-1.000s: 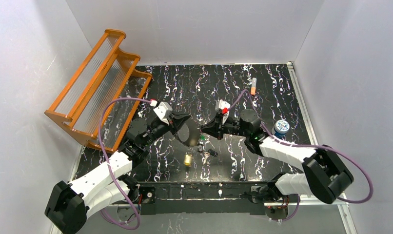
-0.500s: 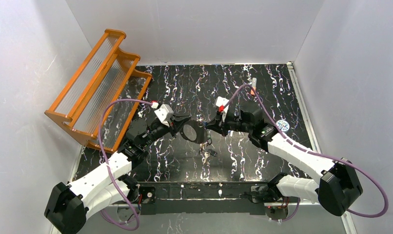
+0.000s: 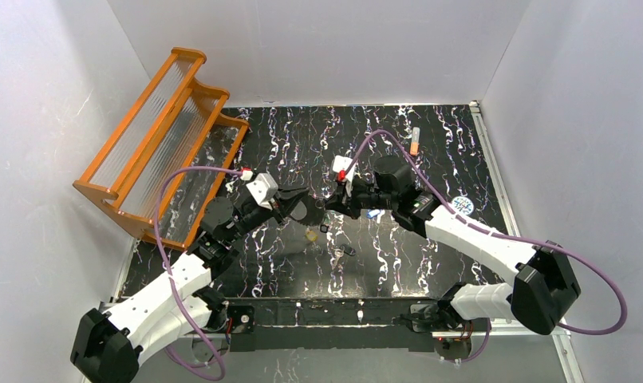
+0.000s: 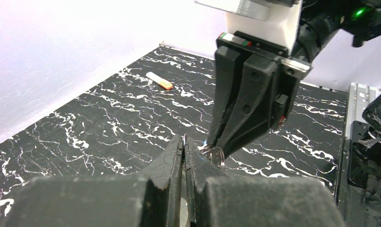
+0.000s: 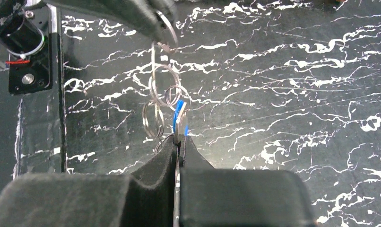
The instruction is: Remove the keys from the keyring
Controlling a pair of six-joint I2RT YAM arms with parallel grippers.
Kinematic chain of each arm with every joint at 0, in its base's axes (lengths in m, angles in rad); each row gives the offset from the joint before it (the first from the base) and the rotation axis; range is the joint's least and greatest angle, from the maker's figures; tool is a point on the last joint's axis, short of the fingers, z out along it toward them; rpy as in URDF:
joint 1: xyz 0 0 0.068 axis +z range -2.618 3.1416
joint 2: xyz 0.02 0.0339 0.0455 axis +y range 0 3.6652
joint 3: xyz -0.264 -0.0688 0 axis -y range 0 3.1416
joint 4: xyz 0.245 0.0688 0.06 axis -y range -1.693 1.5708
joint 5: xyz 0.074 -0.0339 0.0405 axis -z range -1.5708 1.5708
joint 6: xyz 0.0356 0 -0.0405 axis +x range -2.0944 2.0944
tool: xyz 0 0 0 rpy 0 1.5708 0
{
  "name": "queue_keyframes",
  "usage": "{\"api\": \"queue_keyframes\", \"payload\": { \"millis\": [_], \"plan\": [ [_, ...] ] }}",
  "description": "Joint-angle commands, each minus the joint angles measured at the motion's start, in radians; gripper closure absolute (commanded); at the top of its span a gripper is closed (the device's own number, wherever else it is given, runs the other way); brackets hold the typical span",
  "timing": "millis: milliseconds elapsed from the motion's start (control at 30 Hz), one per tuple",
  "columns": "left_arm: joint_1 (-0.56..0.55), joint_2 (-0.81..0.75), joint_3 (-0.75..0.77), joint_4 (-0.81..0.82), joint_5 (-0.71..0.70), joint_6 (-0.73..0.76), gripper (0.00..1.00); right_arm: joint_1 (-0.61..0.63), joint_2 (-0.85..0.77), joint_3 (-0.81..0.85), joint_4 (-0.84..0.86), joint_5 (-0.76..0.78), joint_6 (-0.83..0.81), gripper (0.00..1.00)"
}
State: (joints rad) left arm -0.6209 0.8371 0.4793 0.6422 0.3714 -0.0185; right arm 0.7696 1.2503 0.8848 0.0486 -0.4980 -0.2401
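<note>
Right wrist view had the right gripper (image 5: 179, 144) pinched shut on a blue-headed key (image 5: 179, 120), the key's head standing on edge just above the fingertips and linked through small split rings (image 5: 163, 85) to the keyring (image 5: 152, 66) — a thin grey loop running up to the left gripper (image 4: 184, 146). Left wrist view showed that claw's fingers pressed together on the loop's thin edge, with the right gripper close in front and both held above the middle of the black marbled table (image 3: 430, 263) — the orange-and-white tube (image 3: 415, 141) lay well apart toward the far edge
</note>
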Motion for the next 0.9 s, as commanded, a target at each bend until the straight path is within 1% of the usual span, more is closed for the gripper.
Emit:
{"api": "queue_keyframes", "payload": {
  "millis": [0, 167, 267, 433, 467, 567, 600, 667, 867],
  "plan": [
    [0.003, -0.035, 0.011, 0.022, 0.072, 0.003, 1.00, 0.005, 0.008, -0.022, 0.211, -0.005, 0.053, 0.90],
    [0.003, -0.044, 0.017, 0.021, 0.117, 0.000, 1.00, 0.005, 0.025, -0.084, 0.368, -0.036, 0.117, 0.86],
    [0.003, -0.047, 0.021, 0.020, 0.142, -0.002, 1.00, 0.005, 0.050, -0.095, 0.420, -0.061, 0.141, 0.80],
    [0.004, -0.049, 0.023, 0.009, 0.152, 0.001, 1.00, 0.005, 0.068, -0.100, 0.469, -0.097, 0.162, 0.80],
    [0.004, -0.049, 0.025, 0.005, 0.152, 0.004, 1.00, 0.005, 0.068, -0.098, 0.470, -0.099, 0.162, 0.82],
    [0.007, -0.050, 0.031, -0.020, 0.142, 0.014, 1.00, 0.006, 0.061, -0.100, 0.460, -0.090, 0.147, 0.97],
    [0.008, -0.051, 0.035, -0.044, 0.130, 0.044, 1.00, 0.005, 0.053, -0.102, 0.448, -0.079, 0.139, 0.99],
    [0.009, -0.053, 0.044, -0.091, 0.098, 0.080, 1.00, 0.005, 0.033, -0.094, 0.389, -0.046, 0.103, 0.99],
    [0.009, -0.072, 0.063, -0.225, 0.003, 0.186, 1.00, 0.005, -0.040, 0.003, 0.094, 0.092, -0.030, 0.99]
  ]
}}
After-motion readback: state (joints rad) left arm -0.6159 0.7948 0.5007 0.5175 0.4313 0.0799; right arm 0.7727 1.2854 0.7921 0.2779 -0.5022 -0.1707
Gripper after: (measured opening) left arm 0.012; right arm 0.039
